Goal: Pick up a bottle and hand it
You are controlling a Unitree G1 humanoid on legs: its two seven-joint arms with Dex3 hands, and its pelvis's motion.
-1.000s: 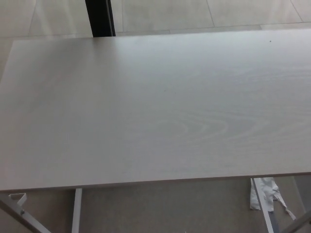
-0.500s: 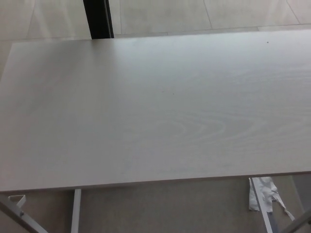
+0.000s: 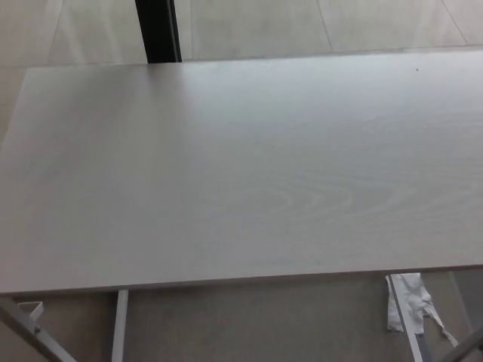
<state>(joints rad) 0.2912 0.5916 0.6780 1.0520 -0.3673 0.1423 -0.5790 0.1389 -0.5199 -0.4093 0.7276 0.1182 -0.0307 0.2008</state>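
No bottle shows in the head view. Neither of my hands nor any part of my arms is in the picture. A pale wood-grain table (image 3: 249, 166) fills most of the frame, and nothing stands on the part of its top that I see.
The table's near edge (image 3: 226, 280) runs across the lower frame, with white legs (image 3: 118, 326) below it. A crumpled white scrap (image 3: 411, 302) lies on the floor at lower right. A dark upright post (image 3: 157, 30) stands beyond the far edge on the tiled floor.
The whole picture has shifted a little, so the camera moved. Nothing on the table has changed.
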